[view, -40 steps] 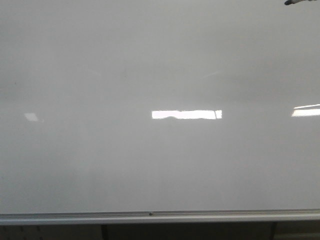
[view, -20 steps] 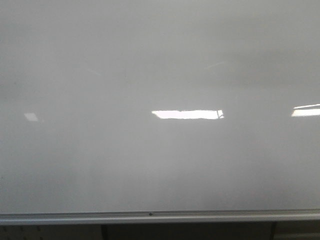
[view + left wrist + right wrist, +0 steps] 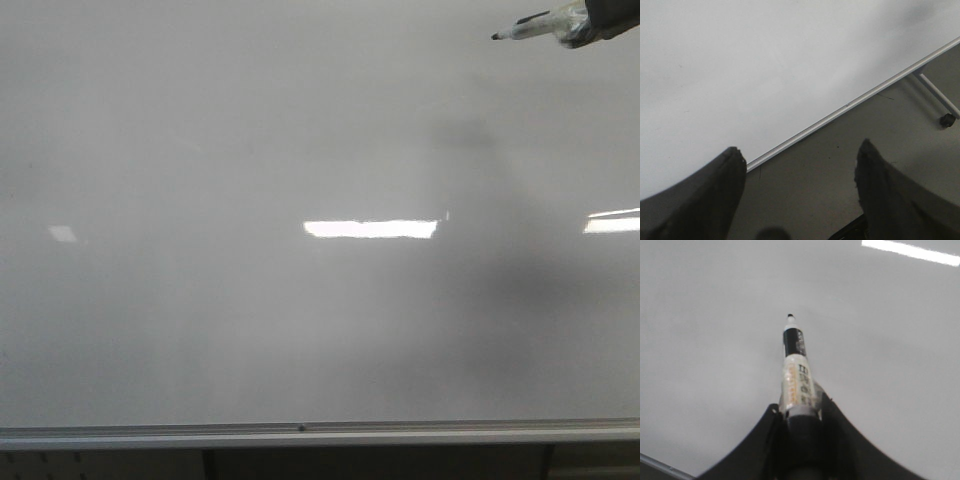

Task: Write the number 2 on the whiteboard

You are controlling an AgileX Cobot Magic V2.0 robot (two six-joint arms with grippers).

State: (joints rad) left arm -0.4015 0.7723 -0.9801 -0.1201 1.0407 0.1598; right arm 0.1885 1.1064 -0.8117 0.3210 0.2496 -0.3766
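The whiteboard (image 3: 250, 330) is glossy white-grey and fills the front view, with a silver bottom rim (image 3: 300, 434). No number 2 shows on it. My right gripper (image 3: 590, 25) enters at the top right, shut on a black-tipped marker (image 3: 530, 28) that points left, its tip off the board. In the right wrist view the marker (image 3: 797, 365) sticks out from my right gripper (image 3: 801, 412) toward the whiteboard (image 3: 715, 340). My left gripper (image 3: 800, 152) is open and empty near the whiteboard's bottom rim (image 3: 840, 107), over the floor.
Bright light reflections (image 3: 370, 229) lie on the board. A dark shadow (image 3: 520, 270) spreads on the board's right side. A stand leg with a caster (image 3: 946, 120) shows below the board in the left wrist view.
The marker was out of the front view half a second ago; now it has come back in at the top right, farther left and lower. A shadow has appeared on the board's right side.
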